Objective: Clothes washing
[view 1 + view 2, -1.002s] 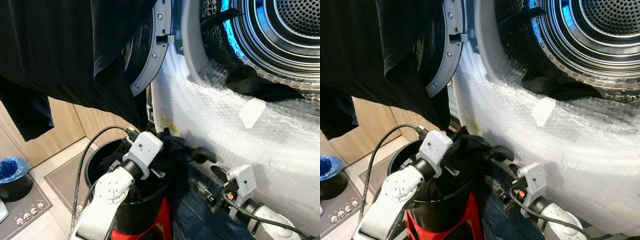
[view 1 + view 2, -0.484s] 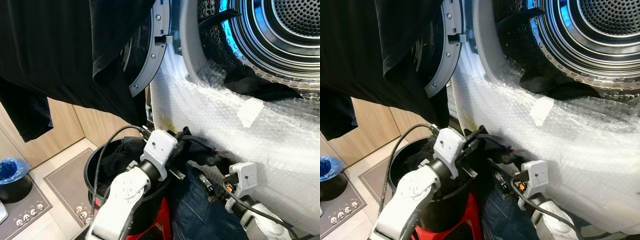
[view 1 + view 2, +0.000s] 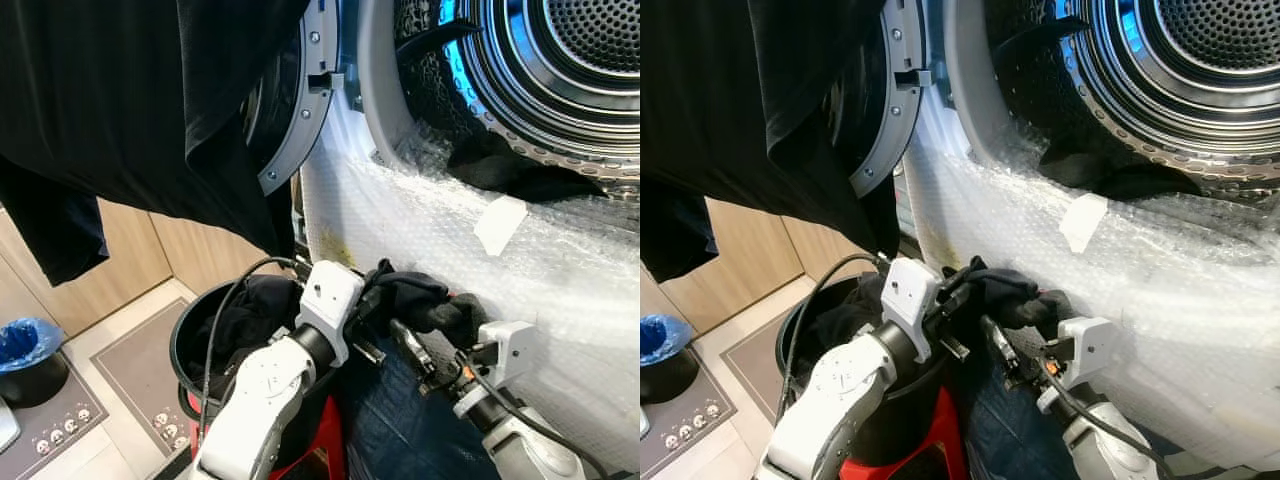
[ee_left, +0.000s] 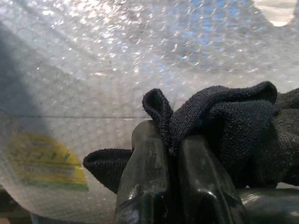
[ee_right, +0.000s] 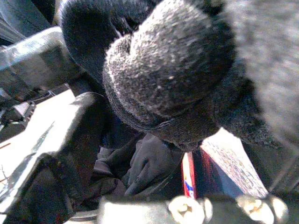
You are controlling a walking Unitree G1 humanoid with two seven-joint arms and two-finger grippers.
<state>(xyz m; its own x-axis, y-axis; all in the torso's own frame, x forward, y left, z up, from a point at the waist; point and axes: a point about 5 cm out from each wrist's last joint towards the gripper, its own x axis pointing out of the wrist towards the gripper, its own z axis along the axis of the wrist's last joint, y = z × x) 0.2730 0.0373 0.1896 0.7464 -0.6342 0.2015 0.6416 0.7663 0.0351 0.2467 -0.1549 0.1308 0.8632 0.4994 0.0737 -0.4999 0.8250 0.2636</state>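
Note:
My left gripper is shut on a black knitted garment, held just above the black bucket and against the washer's bubble-wrapped front. In the left wrist view its fingers press together with a fold of the knit pinched between them. My right gripper sits directly under the hanging bunch, open, one finger showing beside the cloth. More dark clothes lie in the bucket. The open drum has a dark garment on its lip.
A large black garment hangs over the open washer door at upper left. Blue denim and a red object lie below the grippers. A small bin with a blue bag stands on the floor at left, by wooden cabinets.
My left gripper has moved the black knit a little rightward at the washer front. My right gripper has risen beneath the cloth.

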